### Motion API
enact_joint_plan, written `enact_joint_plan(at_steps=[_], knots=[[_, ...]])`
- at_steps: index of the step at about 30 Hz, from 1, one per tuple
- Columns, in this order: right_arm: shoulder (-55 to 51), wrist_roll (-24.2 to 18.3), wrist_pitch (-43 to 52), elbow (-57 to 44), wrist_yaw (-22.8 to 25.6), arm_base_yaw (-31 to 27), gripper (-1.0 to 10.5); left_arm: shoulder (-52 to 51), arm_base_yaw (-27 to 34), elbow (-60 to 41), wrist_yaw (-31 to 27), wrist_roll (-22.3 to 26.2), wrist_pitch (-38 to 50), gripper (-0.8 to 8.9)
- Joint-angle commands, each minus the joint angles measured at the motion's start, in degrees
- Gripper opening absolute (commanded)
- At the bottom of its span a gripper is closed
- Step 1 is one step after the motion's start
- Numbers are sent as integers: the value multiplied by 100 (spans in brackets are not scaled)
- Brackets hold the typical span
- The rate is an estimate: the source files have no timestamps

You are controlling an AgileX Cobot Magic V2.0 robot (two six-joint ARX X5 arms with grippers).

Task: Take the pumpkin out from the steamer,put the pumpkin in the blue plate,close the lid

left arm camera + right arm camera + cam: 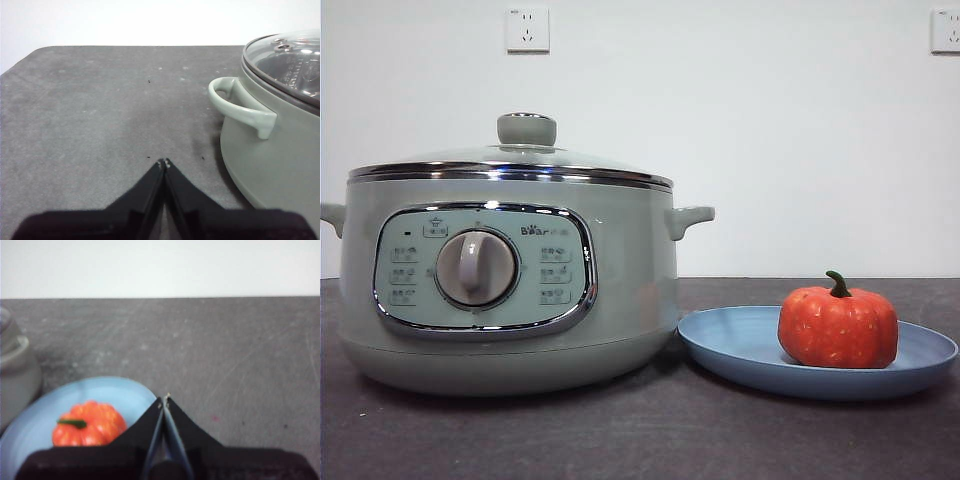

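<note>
Worktop [520, 440]: dark grey surface with a bare strip along its front edge ahead of the pot and plate; the left wrist view shows a broad open stretch running to the far edge and a rounded far corner.
Steamer [510, 290]: sage-green pot standing on the left part of the worktop, control panel and dial facing the front edge; its side handle [240, 107] juts over open surface.
Lid [515, 160]: glass dome seated on the chrome rim, knob [527, 129] upright on top; the pot is closed.
Blue plate [740, 345]: lies flat just beside the steamer toward the right; its rim seems to meet the pot's base, though contact cannot be told.
Pumpkin [838, 326]: sits upright inside the blue plate, toward the plate's right side, stem curving up; nothing touches it.
Left gripper [163, 163]: jaws pressed together, holding nothing, hovering over bare worktop beside the steamer's handle and apart from the pot.
Right gripper [164, 401]: jaws pressed together and empty, above the plate's rim, close to the pumpkin but apart from it; open worktop stretches beyond to the far edge.
Front view: neither arm shows in it.
Wall sockets [527, 29]: two on the white wall behind.
</note>
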Motion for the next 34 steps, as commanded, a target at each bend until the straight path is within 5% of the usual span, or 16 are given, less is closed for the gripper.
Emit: enact_joint_plan(at_steps=[1,34], knots=[[-223,-24,289,-372,-22,-31,1,-7,17,-81,28,-37,-17,-3],[-302,15,317,-721,20,-24,1,-7,17,-81,31,-37,-17,-3]])
